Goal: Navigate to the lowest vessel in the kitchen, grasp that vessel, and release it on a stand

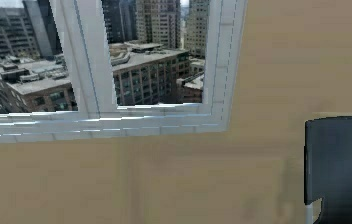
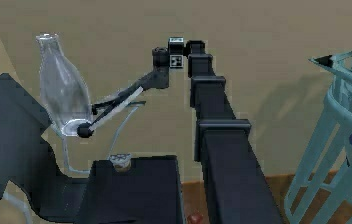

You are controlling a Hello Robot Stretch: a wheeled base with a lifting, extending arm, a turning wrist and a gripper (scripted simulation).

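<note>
The forward view takes in a white-framed window (image 1: 104,60) on its left, with city blocks (image 1: 44,80) behind the glass. A beige wall (image 1: 274,70) runs below and to the right of it, and a dark panel (image 1: 336,165) stands at the right edge. The arm side view looks at the same beige wall, starting on its left with a dark seat (image 2: 9,130) that may be that same panel. Just right of the seat, a clear glass bottle (image 2: 62,80) hangs nearly upright with its neck at the top. It is in front of the wall and clear of every surface. The tool (image 2: 82,124) holds the bottle at its base, with the thin fingers (image 2: 124,98) slanting down to the left from the tool's dark body. Whether the fingers are apart or together cannot be told. Below the tool and a little to the right lies a dark worktop (image 2: 134,190). A small grey thing (image 2: 119,160) sits near its far edge, well apart from the bottle. The white squares (image 2: 174,45) mark the far end of the arm (image 2: 224,140), which rises as a dark bar from the bottom edge. At the right edge stands a pale blue slatted basket (image 2: 339,130), with a strip of wooden floor (image 2: 274,185) between it and the arm.
</note>
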